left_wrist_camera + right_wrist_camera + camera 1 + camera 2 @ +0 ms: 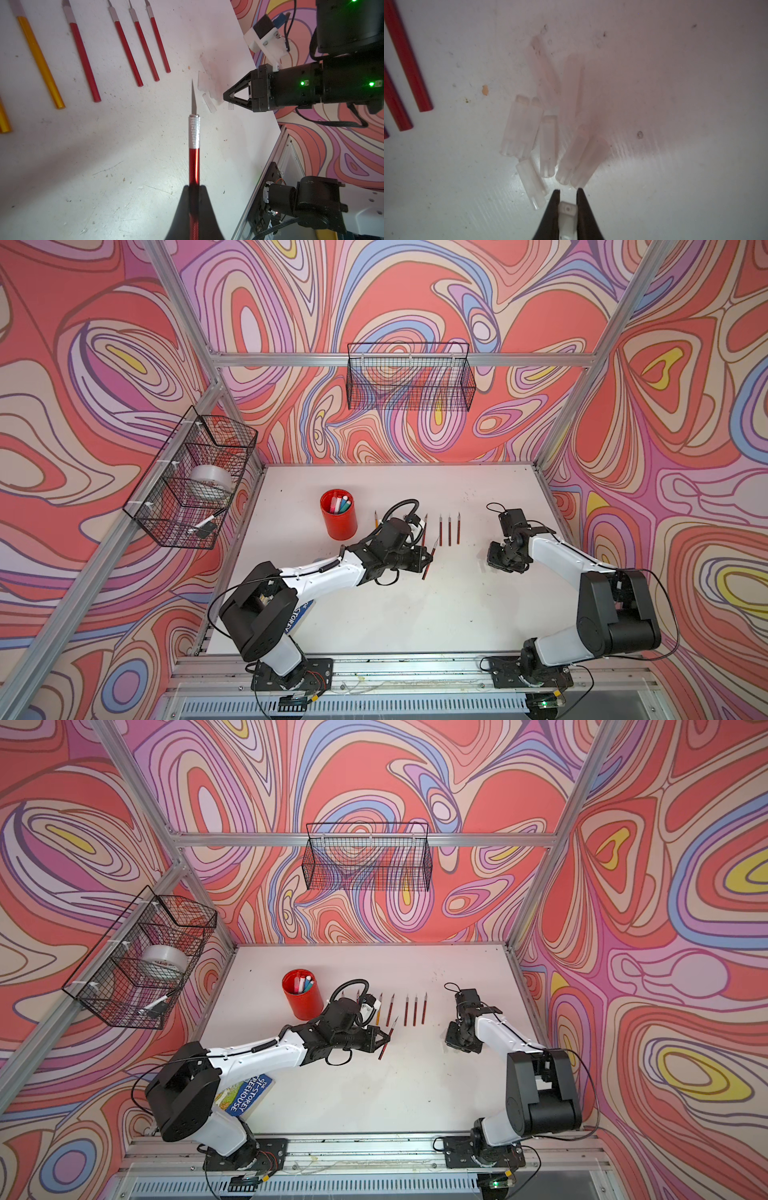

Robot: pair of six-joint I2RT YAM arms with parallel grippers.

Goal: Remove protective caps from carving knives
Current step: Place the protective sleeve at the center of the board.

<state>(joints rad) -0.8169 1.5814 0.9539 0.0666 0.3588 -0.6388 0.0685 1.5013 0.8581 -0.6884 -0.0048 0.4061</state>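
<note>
Left end effector [194,187]: clenched on the red handle of one carving knife [194,162]; its blade [193,99] is bare.
Right end effector [568,190]: low over the tabletop [104,166], opening, with one protective cap [568,209] between its fingers.
Loose caps [548,145]: in a heap just beside it.
Uncapped knives [85,60]: in a row, well apart from the heap.
Knife handling: probably light, stiff, smooth and ready to roll; take the handle, never the thin blade.
Cap handling: probably very light and slippery; pinch across its sides.

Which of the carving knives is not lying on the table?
The red carving knife clamped in the left gripper; the other knives lie flat in a row.
</note>
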